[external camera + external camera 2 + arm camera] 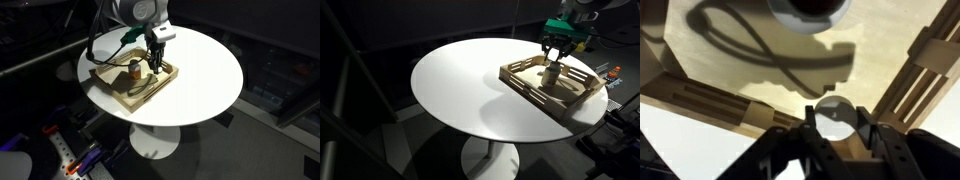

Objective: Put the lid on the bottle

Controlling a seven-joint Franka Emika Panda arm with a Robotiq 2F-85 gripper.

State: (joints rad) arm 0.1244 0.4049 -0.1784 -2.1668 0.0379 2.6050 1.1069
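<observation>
white plastic, small round lid [836,116] gripped in the robotiq gripper [156,66]; not yet on the small squat white bottle with an orange label [133,68].
gripper stands low inside the square wooden tray [120,98], jaws clenched on the lid, which sits between the fingertips in the wrist view. cannot tell if the lid is clear of the tray floor. bottle upright just beside the gripper, same tray, ahead of the jaws in the wrist view, mouth apparently open. step in hand, by my reading: the pick. next move calls for a lift, a short carry over the bottle mouth with the lid level, then a straight descent.
</observation>
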